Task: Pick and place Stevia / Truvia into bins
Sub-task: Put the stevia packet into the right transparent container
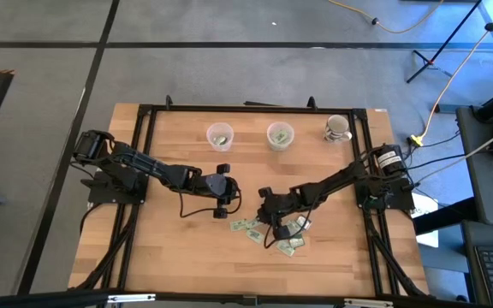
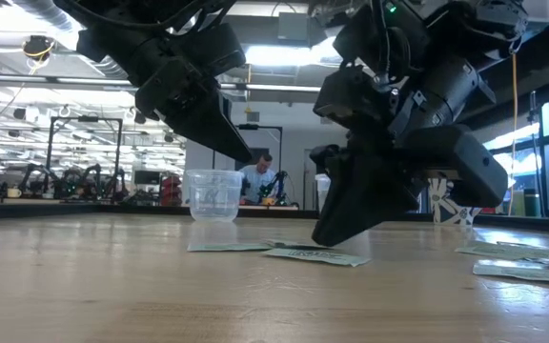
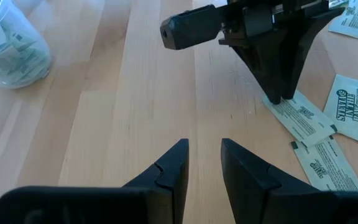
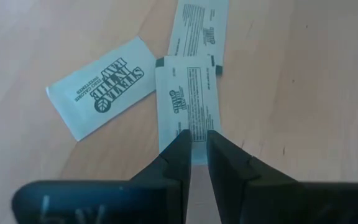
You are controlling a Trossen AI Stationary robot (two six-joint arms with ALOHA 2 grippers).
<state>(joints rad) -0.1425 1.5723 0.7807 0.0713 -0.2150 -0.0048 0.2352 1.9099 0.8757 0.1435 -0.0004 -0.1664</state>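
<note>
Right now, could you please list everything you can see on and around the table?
Sachets: a loose scatter, pale green and white, front centre of the table.
Clear cups: two, translucent, back of the table, both holding sachets.
Mug: one, white patterned, back right.
Table: one, light wood.
Person: one, far behind the table.
Left gripper: fingers slightly apart, empty, beside the scatter.
Right gripper: fingers closing over one sachet's end.

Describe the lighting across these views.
High view: even overhead light on the table, only faint shadows. Low view: bright ceiling lights behind turn the left gripper and right gripper into silhouettes. Right wrist view: no glare on the sachets.
</note>
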